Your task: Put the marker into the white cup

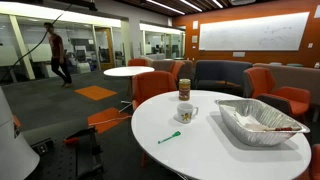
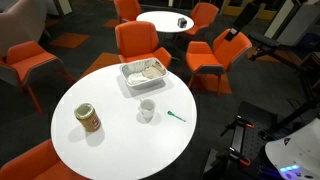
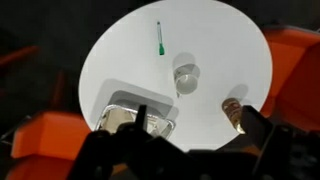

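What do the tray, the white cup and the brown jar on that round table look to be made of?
The tray looks like thin aluminium foil: silvery, shiny, with crinkled walls. The cup seems to be glazed ceramic: smooth white, with a handle. The jar is harder to tell, perhaps clear glass or plastic with tan contents showing through.

The gripper (image 3: 195, 122) is black and blocky, its outlines blurred in the wrist view.

One marker (image 1: 168, 137), cup (image 1: 187, 112), jar (image 1: 184, 90), tray (image 1: 240, 130)
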`<move>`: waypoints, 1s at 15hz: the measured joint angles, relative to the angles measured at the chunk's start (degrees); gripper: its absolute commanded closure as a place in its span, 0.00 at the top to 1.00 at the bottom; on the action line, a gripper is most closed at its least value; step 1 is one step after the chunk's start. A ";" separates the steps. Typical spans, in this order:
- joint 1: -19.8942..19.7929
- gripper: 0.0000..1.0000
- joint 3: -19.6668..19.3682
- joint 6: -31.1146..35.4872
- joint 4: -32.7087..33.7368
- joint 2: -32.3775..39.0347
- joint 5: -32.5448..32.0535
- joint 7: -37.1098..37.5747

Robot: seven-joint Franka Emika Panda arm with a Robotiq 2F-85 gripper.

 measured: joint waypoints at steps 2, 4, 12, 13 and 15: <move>0.00 1.00 0.00 0.00 0.00 0.00 0.00 0.00; 0.00 1.00 0.00 0.00 0.00 0.00 0.00 0.00; -0.40 1.00 0.01 1.25 -0.86 0.33 -0.10 0.00; -0.85 1.00 0.01 2.63 -1.89 0.74 -0.29 0.00; -1.92 1.00 0.01 7.85 -5.60 2.50 -0.32 0.03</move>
